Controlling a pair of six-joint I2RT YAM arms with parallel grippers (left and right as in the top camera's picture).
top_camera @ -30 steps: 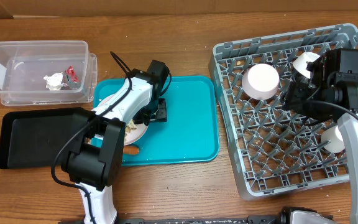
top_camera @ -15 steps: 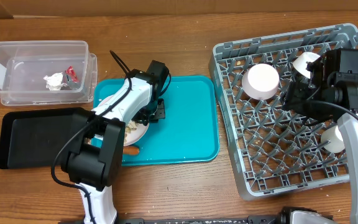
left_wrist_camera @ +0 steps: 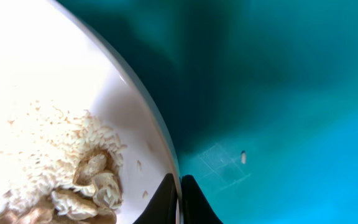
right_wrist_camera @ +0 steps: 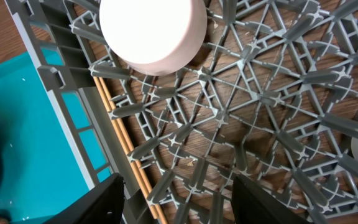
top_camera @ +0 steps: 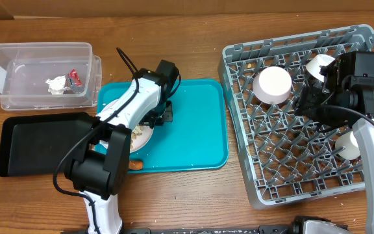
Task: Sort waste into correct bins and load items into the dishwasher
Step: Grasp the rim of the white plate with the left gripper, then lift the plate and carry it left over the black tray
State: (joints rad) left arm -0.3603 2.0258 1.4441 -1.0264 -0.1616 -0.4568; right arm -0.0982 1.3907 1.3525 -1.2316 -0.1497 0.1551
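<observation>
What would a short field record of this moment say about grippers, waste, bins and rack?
left gripper: shut on the rim of the plate, over the teal tray
plate: holds food scraps
right gripper: open, holding nothing, above the dish rack
dish rack: white bowl, second white dish, third white dish, chopsticks along the wall nearest the teal tray
clear tub: wrapper and paper ball inside
carrot: on the teal tray, near its front edge
black tray: no waste visible
</observation>
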